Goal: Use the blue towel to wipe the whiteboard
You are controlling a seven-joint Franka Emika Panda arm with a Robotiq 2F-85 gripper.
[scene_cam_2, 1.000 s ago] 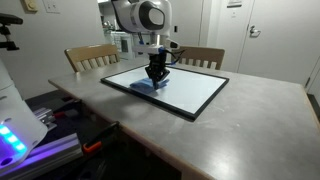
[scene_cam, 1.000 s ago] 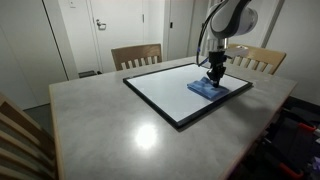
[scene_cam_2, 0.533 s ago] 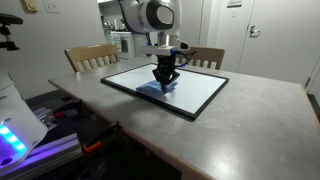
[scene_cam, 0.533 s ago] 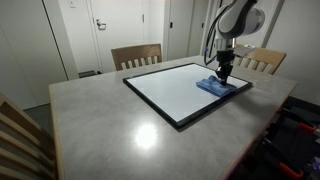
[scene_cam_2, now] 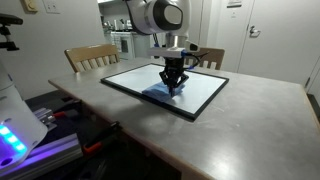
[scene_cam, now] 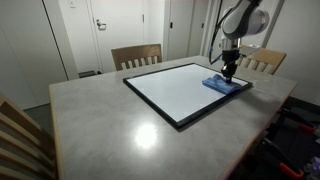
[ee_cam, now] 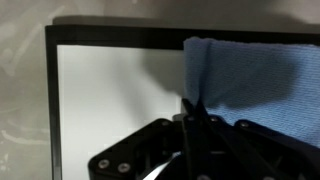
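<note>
On the grey table point(scene_cam: 110, 125) the whiteboard point(scene_cam: 175, 92) lies flat, the blue towel point(scene_cam: 226, 86) rumpled on its white surface beside one framed edge, and the gripper point(scene_cam: 229, 75), jaws closed tight together, stands tip-down on that towel.

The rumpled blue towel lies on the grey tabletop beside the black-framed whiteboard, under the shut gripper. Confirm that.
No: the rumpled blue towel lies on the glossy white whiteboard, inside its black frame, not outside it. The wrist view shows this. It is under the shut gripper.
</note>
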